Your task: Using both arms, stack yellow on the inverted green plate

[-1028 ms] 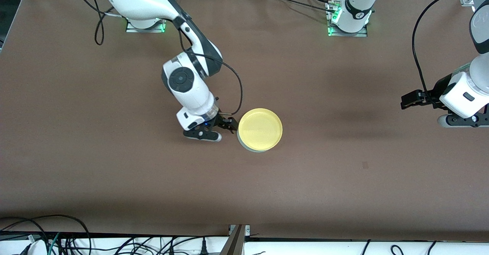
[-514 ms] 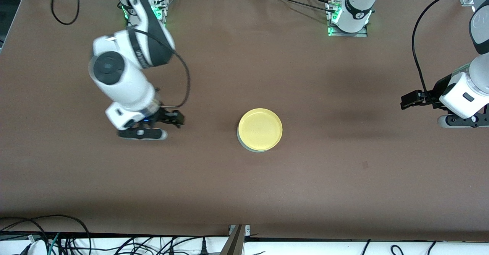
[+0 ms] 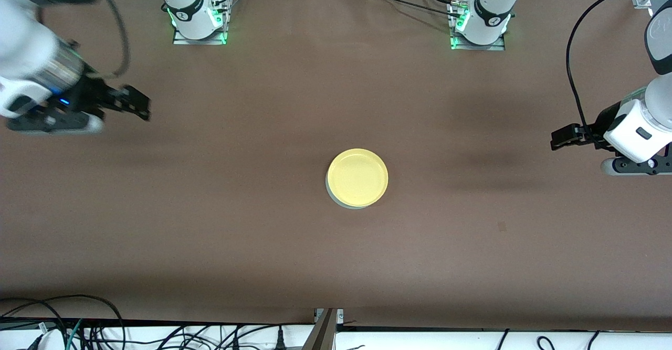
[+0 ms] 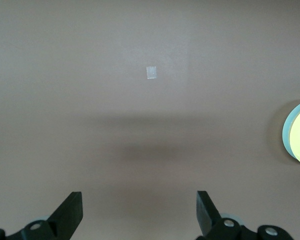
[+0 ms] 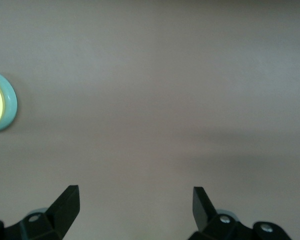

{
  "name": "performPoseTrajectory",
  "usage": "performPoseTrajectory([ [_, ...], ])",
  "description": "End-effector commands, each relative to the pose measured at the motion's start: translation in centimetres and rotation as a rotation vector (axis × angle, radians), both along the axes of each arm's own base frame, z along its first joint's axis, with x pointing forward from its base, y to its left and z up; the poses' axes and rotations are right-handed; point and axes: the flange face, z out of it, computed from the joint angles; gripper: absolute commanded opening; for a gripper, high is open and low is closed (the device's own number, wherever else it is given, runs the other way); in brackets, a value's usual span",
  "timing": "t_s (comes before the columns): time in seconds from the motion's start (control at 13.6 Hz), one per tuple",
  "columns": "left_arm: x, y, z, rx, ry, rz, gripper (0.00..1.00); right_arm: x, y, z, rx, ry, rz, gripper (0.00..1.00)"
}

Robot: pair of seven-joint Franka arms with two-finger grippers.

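The yellow plate [image 3: 357,177] rests on top of the green plate [image 3: 336,199], of which only a thin pale edge shows beneath it, at mid-table [image 3: 336,266]. Both plates are well apart from either arm. The right gripper [image 3: 137,103] hangs above the table toward the right arm's end; its jaws stand wide open and hold nothing. The left gripper [image 3: 562,138] hangs above the left arm's end, jaws likewise wide open and empty.
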Motion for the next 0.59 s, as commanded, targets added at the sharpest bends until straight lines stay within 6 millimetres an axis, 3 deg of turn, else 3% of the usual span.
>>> performPoseTrajectory([
  [0.0, 0.4, 0.1, 0.2, -0.038, 0.001, -0.001, 1.00, -2.5, -1.7, -0.1, -0.009, 0.015, 0.039, 1.00],
  [0.07, 0.4, 0.1, 0.2, -0.038, 0.001, -0.001, 1.00, -2.8, -3.8, -0.4, -0.024, 0.000, 0.012, 1.00],
  [0.15, 0.4, 0.1, 0.2, -0.038, 0.001, -0.001, 1.00, -3.2, -4.6, -1.0, -0.025, 0.006, -0.004, 1.00],
  [0.37, 0.4, 0.0, 0.2, -0.038, 0.001, -0.002, 1.00, -2.8, -6.7, -0.9, -0.022, -0.012, -0.047, 1.00],
  [0.51, 0.4, 0.0, 0.2, -0.038, 0.001, -0.002, 1.00, -3.0, -6.8, -0.7, -0.021, -0.004, -0.044, 1.00],
])
